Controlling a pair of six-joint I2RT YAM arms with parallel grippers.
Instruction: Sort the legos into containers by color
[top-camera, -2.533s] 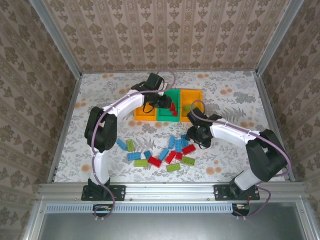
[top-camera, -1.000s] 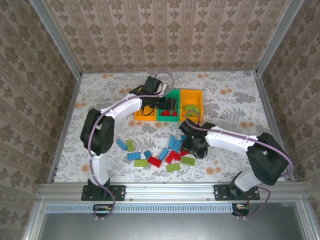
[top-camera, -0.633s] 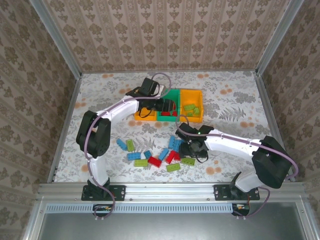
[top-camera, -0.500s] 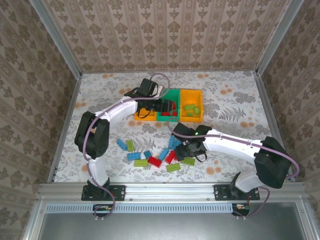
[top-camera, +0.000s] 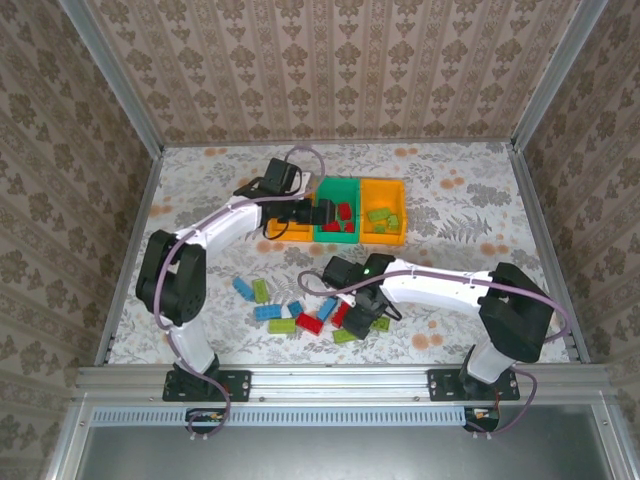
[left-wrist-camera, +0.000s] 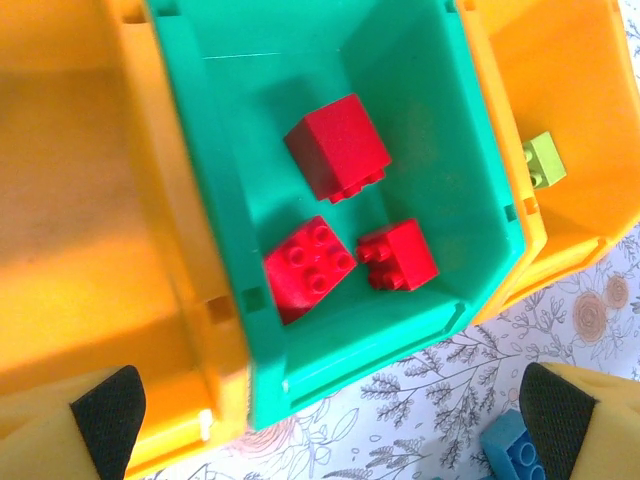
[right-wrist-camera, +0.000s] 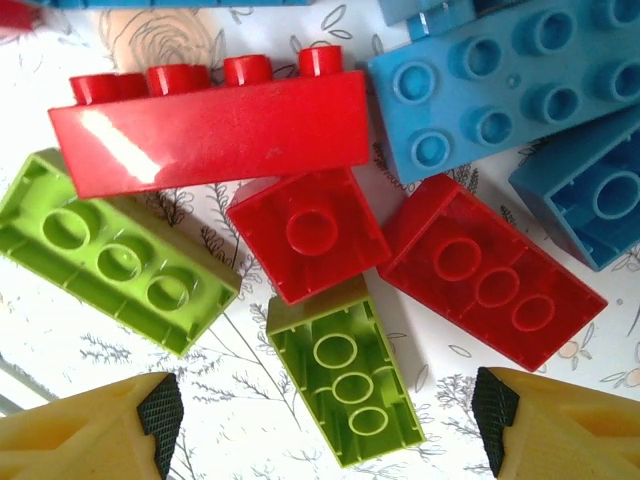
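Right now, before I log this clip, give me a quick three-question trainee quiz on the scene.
1. True or false: the green bin holds three red bricks.
2. The right tool hangs over: A loose bricks, B the green bin, C a blue bin.
3. Fill in: the brick in the right-hand orange bin is coloured ____.
Key: 1 true; 2 A; 3 light green.

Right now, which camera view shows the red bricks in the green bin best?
The left wrist view: it looks down into the green bin and shows three red bricks large, with their studs visible. The top external view shows them just as small red spots inside the bin.
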